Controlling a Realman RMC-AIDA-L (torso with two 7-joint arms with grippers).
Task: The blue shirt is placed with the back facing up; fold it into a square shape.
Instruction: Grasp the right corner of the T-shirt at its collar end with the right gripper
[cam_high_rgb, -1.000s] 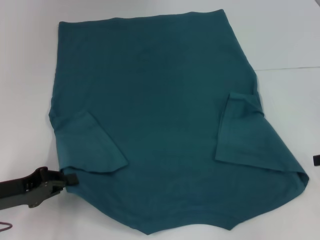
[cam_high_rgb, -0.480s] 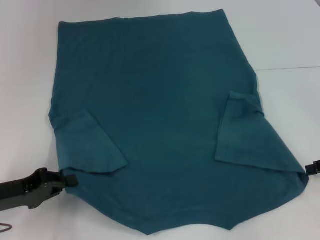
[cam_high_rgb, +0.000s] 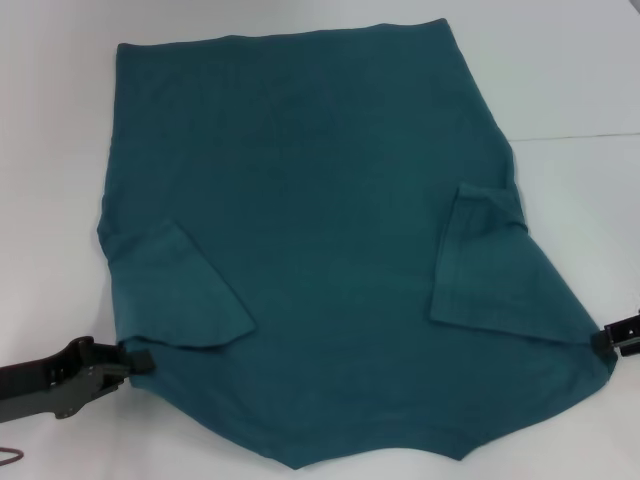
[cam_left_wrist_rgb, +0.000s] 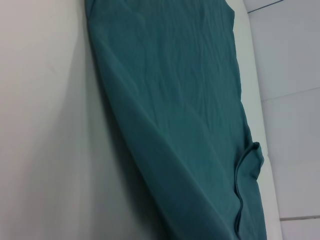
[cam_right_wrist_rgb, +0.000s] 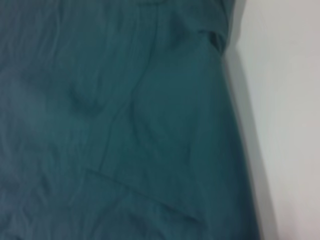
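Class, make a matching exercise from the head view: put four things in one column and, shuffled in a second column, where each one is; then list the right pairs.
Things:
1. left gripper
2. right gripper
3. shirt
4. left sleeve

Places:
A. spread across the middle of the table
B. at the shirt's right corner
C. folded in over the shirt's left side
D. at the shirt's left edge

Pairs: 1-D, 2-B, 3-A, 4-C

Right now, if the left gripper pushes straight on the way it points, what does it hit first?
The blue shirt: the left gripper sits at its near-left edge, by the folded-in sleeve. Contact may already exist; depth unclear.
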